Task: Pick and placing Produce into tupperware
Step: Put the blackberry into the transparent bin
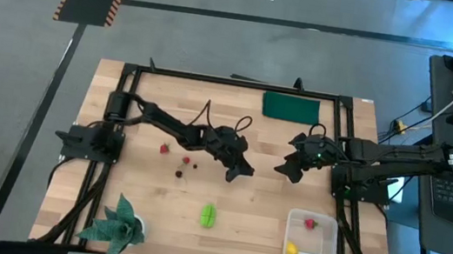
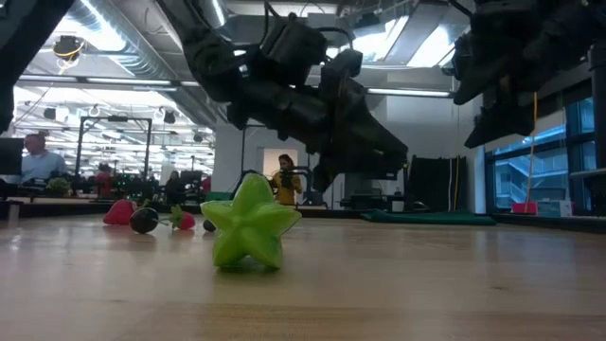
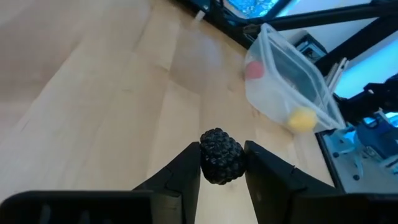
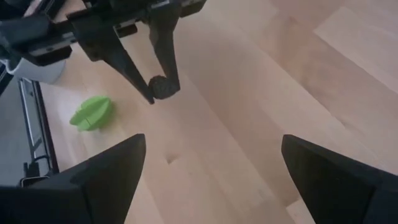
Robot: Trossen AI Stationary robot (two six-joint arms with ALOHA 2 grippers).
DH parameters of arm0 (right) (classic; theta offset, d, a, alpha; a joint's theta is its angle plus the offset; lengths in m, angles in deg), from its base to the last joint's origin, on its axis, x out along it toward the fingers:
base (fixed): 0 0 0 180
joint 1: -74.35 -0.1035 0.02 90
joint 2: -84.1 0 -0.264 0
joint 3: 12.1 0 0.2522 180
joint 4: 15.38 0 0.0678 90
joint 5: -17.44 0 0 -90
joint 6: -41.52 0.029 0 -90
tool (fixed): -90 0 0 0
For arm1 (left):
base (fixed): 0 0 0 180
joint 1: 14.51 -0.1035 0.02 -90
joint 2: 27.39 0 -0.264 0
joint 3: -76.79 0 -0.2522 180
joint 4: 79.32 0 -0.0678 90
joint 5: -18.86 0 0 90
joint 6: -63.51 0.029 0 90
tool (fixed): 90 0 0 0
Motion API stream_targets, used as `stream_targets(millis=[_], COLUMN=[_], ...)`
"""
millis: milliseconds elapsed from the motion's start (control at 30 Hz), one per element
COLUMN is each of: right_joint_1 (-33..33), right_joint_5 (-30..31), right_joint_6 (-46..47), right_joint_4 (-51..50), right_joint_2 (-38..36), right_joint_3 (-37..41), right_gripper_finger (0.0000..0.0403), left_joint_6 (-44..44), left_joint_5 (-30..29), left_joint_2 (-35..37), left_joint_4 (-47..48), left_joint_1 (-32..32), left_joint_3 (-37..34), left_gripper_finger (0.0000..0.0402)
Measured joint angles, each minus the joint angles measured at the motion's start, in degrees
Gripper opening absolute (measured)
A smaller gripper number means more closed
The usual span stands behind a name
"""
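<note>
My left gripper hangs over the table's middle, shut on a dark bumpy berry. My right gripper is open just to its right and holds nothing; its wrist view shows the left gripper's fingers with the berry. The clear tupperware sits at the near right, with a red berry and a yellow lemon inside. The green ridged piece lies near the middle of the near edge. Red berries and a dark berry lie left of centre. My left gripper pinches the dark berry between its two fingers, one on each side of its middle. The fingers slant down toward the table's right and near side. The berry sits at the fingertips and is lifted clear of the table.
A leafy potted plant stands at the near left corner. A flat dark green rectangle lies at the far edge. Bare wood lies between the grippers and the tupperware. People show in the room behind.
</note>
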State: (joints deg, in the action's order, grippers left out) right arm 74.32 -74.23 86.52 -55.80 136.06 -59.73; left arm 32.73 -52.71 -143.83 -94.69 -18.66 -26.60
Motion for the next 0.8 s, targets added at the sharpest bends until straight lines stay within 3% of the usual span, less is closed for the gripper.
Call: stream_targets(millis=[233,800], right_joint_1=[0.0,0.0], right_joint_5=[0.0,0.0], right_joint_6=[-0.01,-0.15], right_joint_4=[-0.68,-0.68], right_joint_2=[0.0,0.0], right_joint_3=[0.0,0.0], right_gripper_finger=[0.0377,0.0377], left_joint_6=[-0.15,-0.55], left_joint_5=[-1.46,-2.95], left_joint_2=[-3.1,-4.29], left_joint_4=[-0.36,-0.58], left_joint_1=[0.0,-0.11], left_joint_3=[0.02,0.02], left_gripper_finger=[0.0097,0.0112])
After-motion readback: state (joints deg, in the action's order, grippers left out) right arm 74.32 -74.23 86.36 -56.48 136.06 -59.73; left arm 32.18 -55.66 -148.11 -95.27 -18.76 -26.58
